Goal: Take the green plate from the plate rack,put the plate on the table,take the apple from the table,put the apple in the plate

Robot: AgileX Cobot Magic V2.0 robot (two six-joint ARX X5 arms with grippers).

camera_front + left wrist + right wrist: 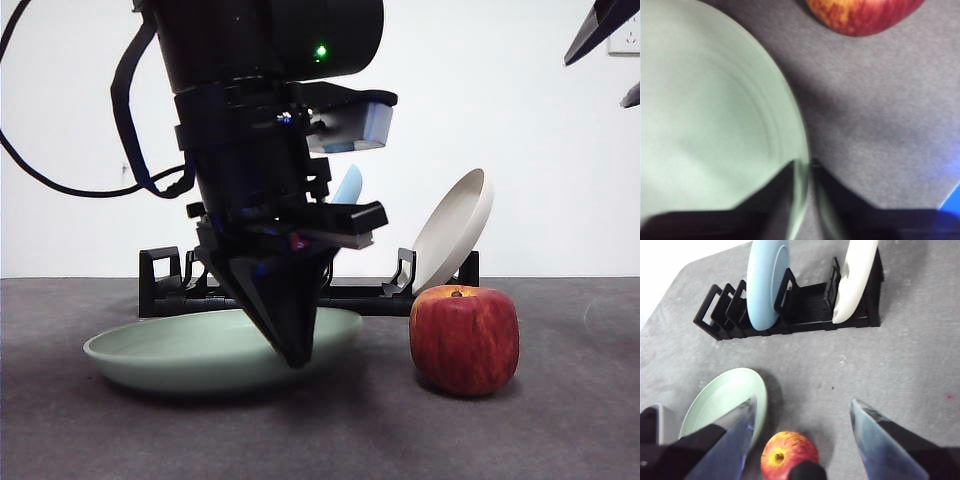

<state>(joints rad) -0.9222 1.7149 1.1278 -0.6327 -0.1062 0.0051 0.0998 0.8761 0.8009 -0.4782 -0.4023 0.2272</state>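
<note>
The pale green plate (150, 352) lies low on the dark table (560, 430), in front of the black plate rack (360, 296). My left gripper (296, 352) comes down from above, its jaws closed on the plate's right rim (802, 172). The left wrist view shows the plate (705, 125) filling one side, with the rim pinched between the two jaws. The red apple (465, 340) stands on the table just right of the plate, apart from it. My right gripper (802, 412) hangs open high above the apple (787, 452) and the plate (722, 397), holding nothing.
A light blue plate (767, 282) and a beige plate (852, 277) stand upright in the rack (805, 305). In the front view the beige plate (455, 228) leans at the rack's right end. Bare table (910, 370) lies to the right of the apple.
</note>
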